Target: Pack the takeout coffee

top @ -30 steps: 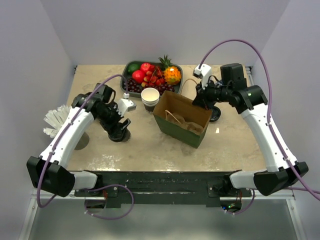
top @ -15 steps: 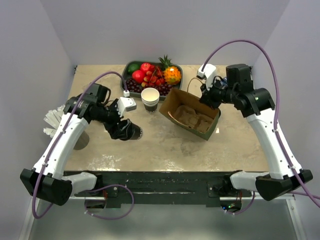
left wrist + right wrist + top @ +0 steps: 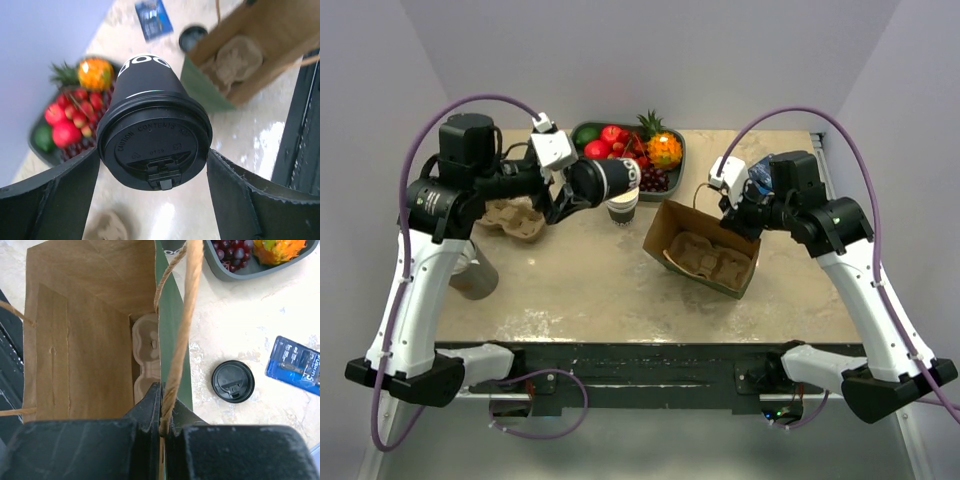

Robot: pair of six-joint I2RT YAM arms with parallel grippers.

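Observation:
The takeout coffee (image 3: 152, 117) is a dark cup with white lettering and a black lid (image 3: 155, 150). It hangs tipped on its side above the table, lid toward the wrist camera. My left gripper (image 3: 154, 156) is shut on it at the lid rim, one finger on each side. From above, the cup (image 3: 610, 182) points toward the paper bag (image 3: 672, 222). That bag (image 3: 75, 340) is green outside and brown inside, and leans with its mouth open. My right gripper (image 3: 162, 390) is shut on the bag's rim and twine handle (image 3: 182, 315). A cardboard cup carrier (image 3: 146, 355) lies inside.
A tray of fruit (image 3: 672, 178) stands at the back, with a stack of white paper cups (image 3: 622, 206) in front of it. A second cup carrier (image 3: 515, 216) lies at the left. A loose black lid (image 3: 233, 381) and a blue packet (image 3: 298, 366) lie right of the bag.
My left arm has lifted the coffee off the table, carried it back and rightward, and tipped it on its side. My right gripper has tilted the bag over, its mouth now showing the carrier.

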